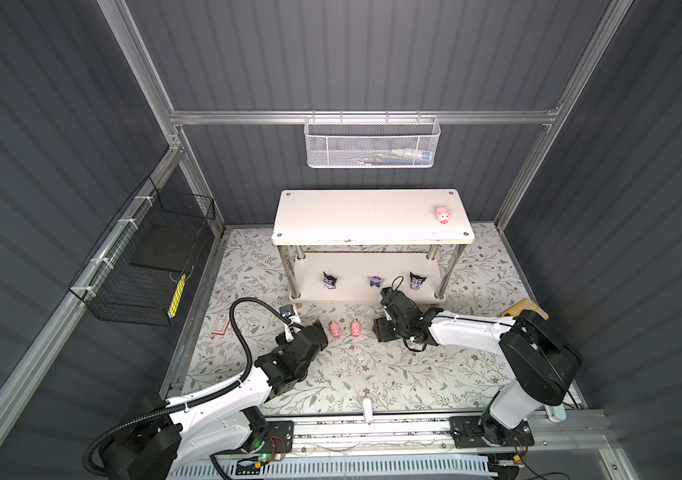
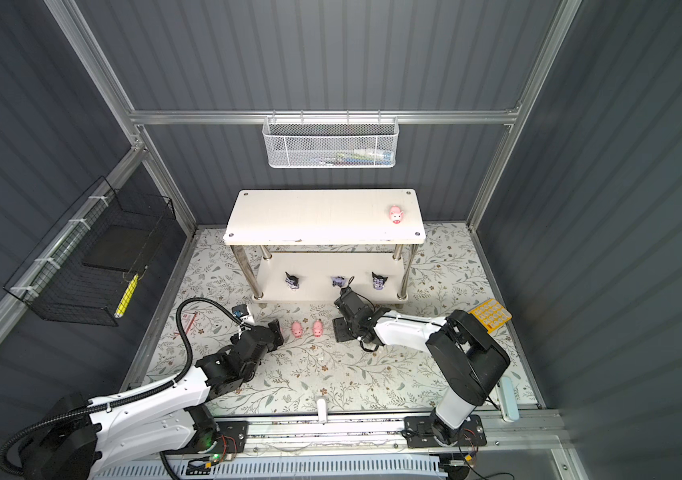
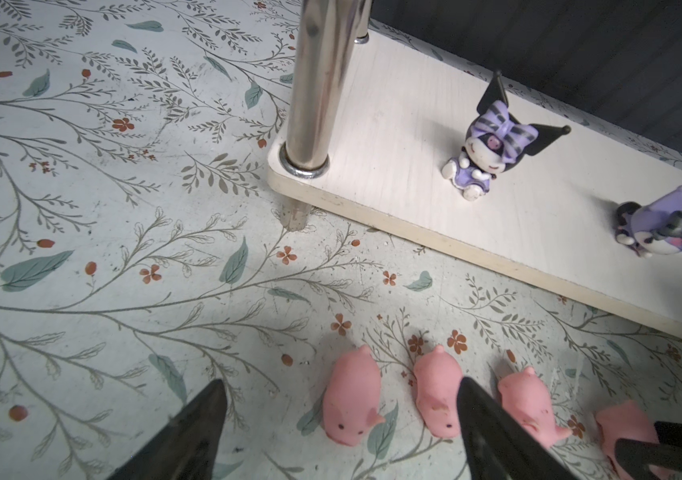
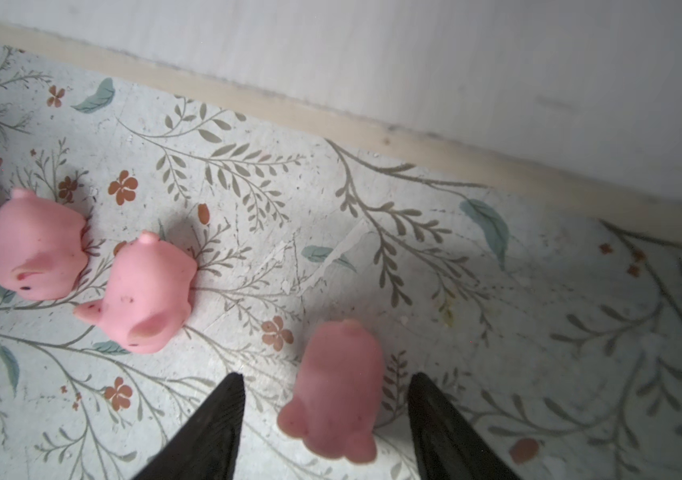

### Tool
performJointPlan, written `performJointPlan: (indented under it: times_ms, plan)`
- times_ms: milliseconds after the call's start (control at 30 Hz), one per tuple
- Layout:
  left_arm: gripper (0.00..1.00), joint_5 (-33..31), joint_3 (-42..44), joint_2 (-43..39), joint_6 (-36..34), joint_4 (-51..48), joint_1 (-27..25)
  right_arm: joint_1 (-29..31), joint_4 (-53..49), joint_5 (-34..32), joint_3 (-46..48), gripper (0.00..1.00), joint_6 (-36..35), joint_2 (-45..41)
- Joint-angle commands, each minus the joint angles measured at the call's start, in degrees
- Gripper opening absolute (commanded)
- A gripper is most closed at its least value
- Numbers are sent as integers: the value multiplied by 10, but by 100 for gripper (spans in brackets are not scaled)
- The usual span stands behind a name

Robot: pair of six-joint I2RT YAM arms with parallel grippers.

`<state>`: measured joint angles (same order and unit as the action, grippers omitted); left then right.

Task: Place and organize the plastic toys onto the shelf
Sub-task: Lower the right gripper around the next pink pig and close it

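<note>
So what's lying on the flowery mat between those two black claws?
Two small pink plastic pigs, side by side, show in both top views between the left gripper and right gripper. The wrist views show another pig inside each gripper's open jaws.

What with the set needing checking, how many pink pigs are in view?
5. One pig is on the shelf's top board; four more lie in a row on the floral mat before it, the last between the right claw's fingers.
</note>
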<state>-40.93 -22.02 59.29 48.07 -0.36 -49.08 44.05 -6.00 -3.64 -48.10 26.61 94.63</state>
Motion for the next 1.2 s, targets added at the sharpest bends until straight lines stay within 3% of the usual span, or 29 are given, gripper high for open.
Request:
performJointPlan:
  times_ms: [0,600,867,1167]
  plan:
    - [87,-8,7,7,7,1,4,1,-9,8,-16,62,-4,9]
    - [87,-11,20,-5,15,-1,5,1,-31,6,-34,51,6,37]
    - [87,-13,27,-13,20,-3,6,1,-42,3,-38,36,7,38]
    - [87,-15,32,-20,22,-5,6,6,-85,-5,-26,31,8,-17]
